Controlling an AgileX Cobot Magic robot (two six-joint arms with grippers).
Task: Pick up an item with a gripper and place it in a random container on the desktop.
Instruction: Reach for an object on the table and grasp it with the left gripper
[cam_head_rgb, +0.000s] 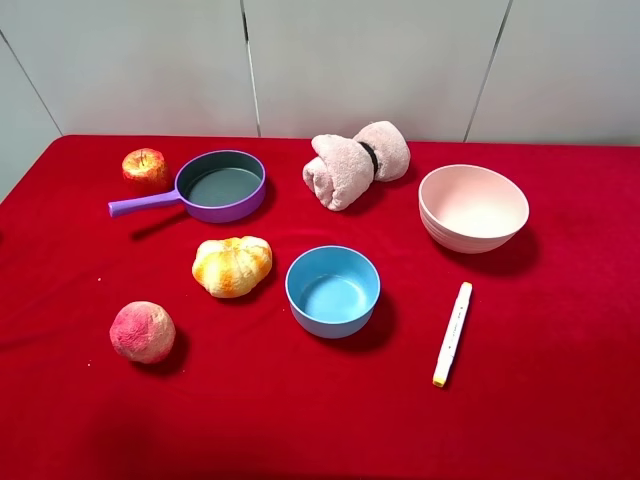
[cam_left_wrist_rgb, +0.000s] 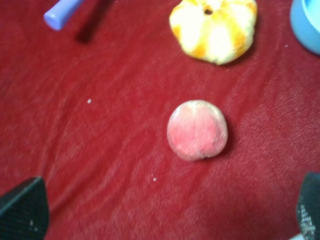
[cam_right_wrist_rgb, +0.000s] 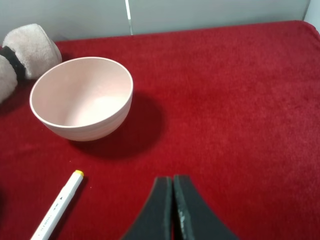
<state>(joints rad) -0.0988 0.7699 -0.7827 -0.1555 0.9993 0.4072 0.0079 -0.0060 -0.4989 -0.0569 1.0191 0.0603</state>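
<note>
The golden-yellow ridged bread roll (cam_head_rgb: 232, 265) lies on the red cloth desktop (cam_head_rgb: 320, 420), left of the middle; it also shows in the left wrist view (cam_left_wrist_rgb: 214, 27). The purple pan (cam_head_rgb: 222, 184) with a grey inside stands behind it, its handle pointing left; only the handle's tip (cam_left_wrist_rgb: 60, 14) shows in the left wrist view. My left gripper (cam_left_wrist_rgb: 165, 212) is open and empty, its fingers (cam_left_wrist_rgb: 24, 210) spread wide above the cloth near the peach. My right gripper (cam_right_wrist_rgb: 173, 212) is shut and empty, above bare cloth. Neither arm shows in the exterior view.
A pink-red peach (cam_head_rgb: 142, 332) lies front left, between my left fingers in the wrist view (cam_left_wrist_rgb: 197, 130). A small apple (cam_head_rgb: 145, 167) sits back left. A blue bowl (cam_head_rgb: 333, 290), a pale pink bowl (cam_head_rgb: 473, 207), a rolled pink towel (cam_head_rgb: 355, 164) and a white marker (cam_head_rgb: 453, 333) are also on the cloth.
</note>
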